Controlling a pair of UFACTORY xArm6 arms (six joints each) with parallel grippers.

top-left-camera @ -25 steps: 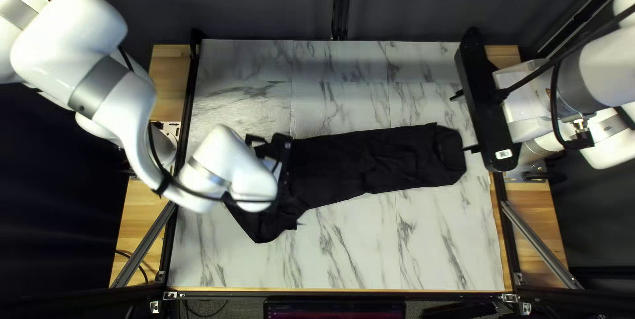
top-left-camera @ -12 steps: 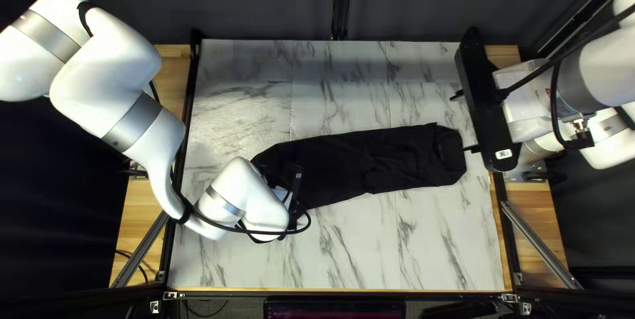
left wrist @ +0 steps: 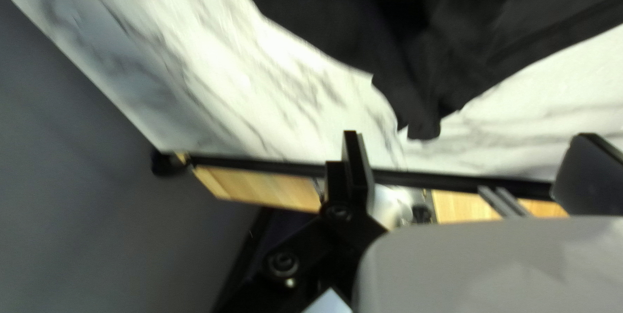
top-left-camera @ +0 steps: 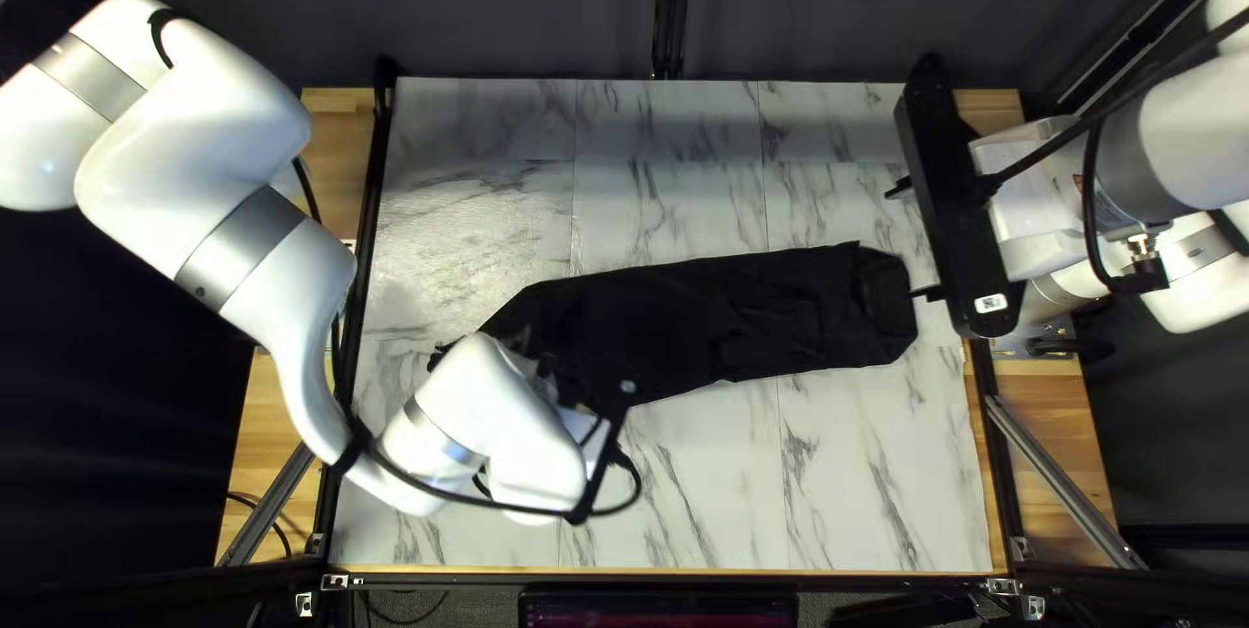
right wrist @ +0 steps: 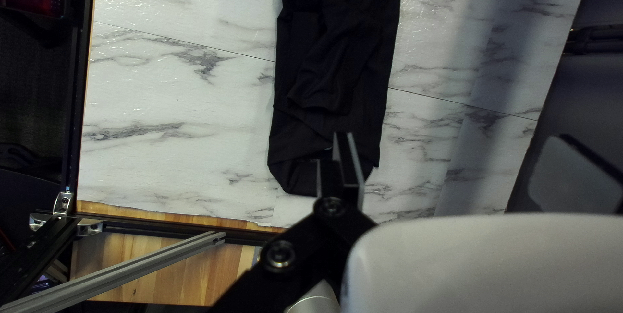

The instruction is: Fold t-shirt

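A black t-shirt (top-left-camera: 781, 316) lies as a long narrow strip across the table, its left end partly hidden by my left arm. My left gripper (top-left-camera: 605, 452) is over the strip's near edge there, fingertips hidden. At the strip's right end my right gripper (top-left-camera: 912, 242) stands open. In the left wrist view the left gripper (left wrist: 468, 147) is wide open, holding nothing; the shirt (left wrist: 454, 34) spreads ahead, a crumpled tip pointing towards it. From the right wrist, the right gripper (right wrist: 454, 147) is open, one finger over the folded end of the shirt (right wrist: 337, 60).
Bare marble-patterned tabletop (top-left-camera: 677, 199) shows beyond the shirt and on its near side. Black rails and wooden strips (top-left-camera: 280, 413) border the table's sides. A dark curtain (top-left-camera: 521, 3) hangs behind the far edge.
My left gripper has moved right and towards the near edge, turning on the way. A dark bit of cloth now shows left of the strip, beside that arm. The right arm stays still.
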